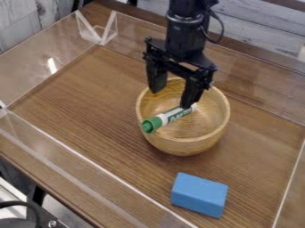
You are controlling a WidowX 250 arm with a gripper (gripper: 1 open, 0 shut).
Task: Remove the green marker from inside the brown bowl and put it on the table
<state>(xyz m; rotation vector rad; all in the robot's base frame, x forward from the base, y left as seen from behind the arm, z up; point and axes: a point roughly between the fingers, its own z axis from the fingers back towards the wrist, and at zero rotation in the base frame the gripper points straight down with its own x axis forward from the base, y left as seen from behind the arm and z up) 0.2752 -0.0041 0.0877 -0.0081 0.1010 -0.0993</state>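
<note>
While the black two-fingered gripper hangs over the far part of the round, light tan wooden bowl, its jaws stand wide, with nothing gripped. Inside the bowl, the short white marker with green print and a green cap leans at a slant, cap toward eight o'clock, barrel toward two. The step in hand looks like the approach to grasp. Next, the gripper probably needs to line up across the barrel, lower and close, before lifting toward the dark brown wood-grain worktop.
</note>
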